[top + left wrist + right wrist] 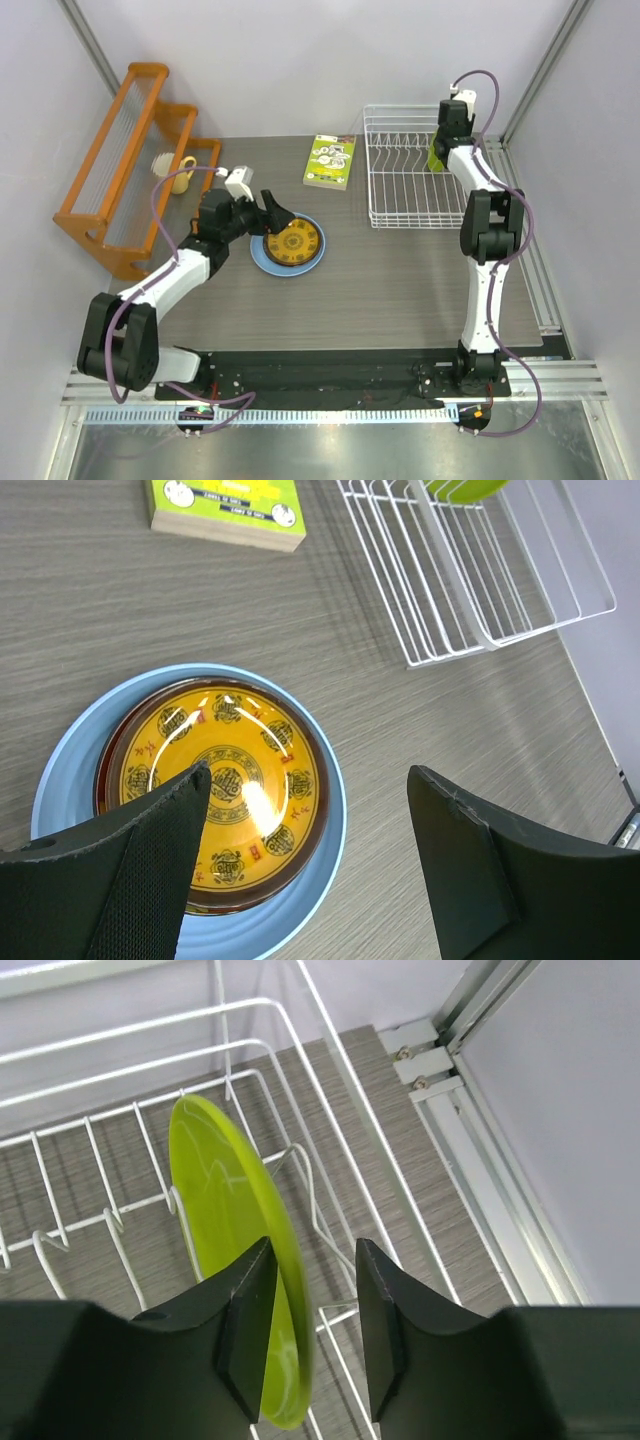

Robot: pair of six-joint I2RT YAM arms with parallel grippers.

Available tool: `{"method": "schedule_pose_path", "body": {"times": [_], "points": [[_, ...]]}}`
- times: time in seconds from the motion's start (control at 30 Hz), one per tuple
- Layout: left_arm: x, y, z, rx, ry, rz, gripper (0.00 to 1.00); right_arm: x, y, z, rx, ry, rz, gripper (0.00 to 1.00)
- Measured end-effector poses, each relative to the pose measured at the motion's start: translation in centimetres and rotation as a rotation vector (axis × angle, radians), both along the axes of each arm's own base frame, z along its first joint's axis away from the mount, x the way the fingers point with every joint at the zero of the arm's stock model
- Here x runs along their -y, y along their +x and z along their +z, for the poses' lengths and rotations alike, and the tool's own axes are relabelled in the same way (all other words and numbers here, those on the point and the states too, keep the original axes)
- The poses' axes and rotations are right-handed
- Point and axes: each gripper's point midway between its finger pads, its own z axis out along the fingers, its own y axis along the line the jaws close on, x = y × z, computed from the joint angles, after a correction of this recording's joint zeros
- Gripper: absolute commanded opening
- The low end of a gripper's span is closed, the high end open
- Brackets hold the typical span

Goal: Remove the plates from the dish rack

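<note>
Here, the right tool [315, 1260], jaws apart, straddles the lime-green plate [225, 1190] rim near the dish rack [405, 185] wall; the left tool [308, 780] gapes above the yellow plate [250, 770].

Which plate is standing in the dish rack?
The lime-green plate, upright in the dish rack, straddled by the right gripper. The yellow plate, dark-red plate and light-blue plate lie stacked flat outside it.

Bright, even, diffuse overhead light fills all three views. In the top view everything is sharp and shadows are faint, and the metal strip [300, 455] at 6 o'clock glares white. In the left wrist view, white glare streaks the glossy yellow plate [215, 780] at 8 o'clock, and the dish rack [457, 580] casts a soft shadow at 12 o'clock. In the right wrist view, the lime-green plate [230, 1250] has a pale sheen, and rack wires bow slightly toward the edges.
</note>
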Motion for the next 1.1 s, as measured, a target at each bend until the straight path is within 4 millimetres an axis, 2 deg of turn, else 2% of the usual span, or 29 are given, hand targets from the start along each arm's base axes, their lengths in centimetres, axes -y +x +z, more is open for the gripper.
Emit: {"method": "schedule_pose_path", "body": {"times": [0.1, 0.13, 0.2, 0.47, 0.6, 0.77, 0.83, 0.93, 1.1], "points": [[0.1, 0.3, -1.0, -0.025, 0.009, -0.001, 0.79, -0.2, 0.4, -1.0, -0.024, 0.004, 0.015, 0.25], [0.1, 0.4, -1.3, -0.031, 0.010, -0.001, 0.79, -0.3, 0.4, -1.2, -0.029, 0.006, 0.021, 0.15], [0.2, 0.5, -1.7, -0.039, 0.012, -0.001, 0.79, -0.5, 0.4, -1.3, -0.036, 0.009, 0.031, 0.11], [0.5, 0.9, -1.6, -0.023, -0.001, -0.010, 0.79, -1.1, 0.5, -0.6, -0.056, -0.054, 0.061, 0.10], [0.7, 1.0, -2.6, -0.046, 0.000, -0.018, 0.79, -1.1, 0.1, -0.1, -0.067, -0.121, 0.032, 0.10], [0.6, 1.1, -2.8, -0.056, -0.001, -0.012, 0.84, -1.3, -0.6, 0.2, -0.075, -0.185, 0.018, 0.10], [0.6, 1.1, -2.9, -0.058, -0.001, -0.010, 0.86, -1.3, -1.0, 0.6, -0.077, -0.212, 0.006, 0.10], [0.6, 1.1, -2.8, -0.059, -0.003, -0.009, 0.97, -1.5, -1.9, 1.4, -0.075, -0.231, -0.004, 0.10], [0.4, 0.6, -2.2, -0.047, -0.014, 0.000, 1.00, -1.5, -3.6, 4.3, -0.039, -0.249, -0.030, 0.10]]}}
